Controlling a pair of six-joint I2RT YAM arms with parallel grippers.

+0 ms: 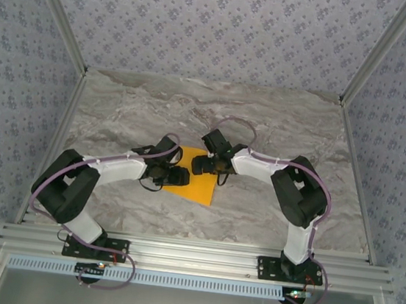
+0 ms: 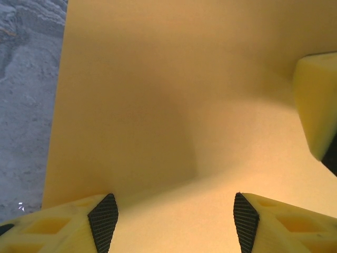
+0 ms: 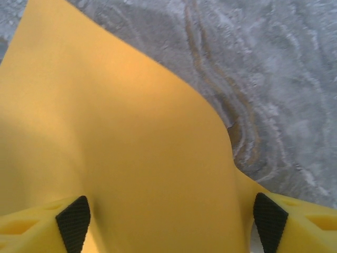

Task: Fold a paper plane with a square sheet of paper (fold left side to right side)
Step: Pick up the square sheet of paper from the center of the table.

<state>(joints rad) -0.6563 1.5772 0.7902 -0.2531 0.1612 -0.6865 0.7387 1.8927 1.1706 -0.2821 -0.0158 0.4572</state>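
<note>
The square sheet of paper is bright orange and lies on the marble table between my two grippers. My left gripper is at its left side and my right gripper at its right side. In the left wrist view the sheet spreads under the open left gripper, and a yellow finger of the right gripper comes in from the right. In the right wrist view the sheet bulges upward between the widely spread fingers of the right gripper. No paper plane shape is visible.
The grey marble table stretches far behind the sheet and to both sides. Patterned walls close it in on three sides. An aluminium rail carrying both arm bases runs along the near edge.
</note>
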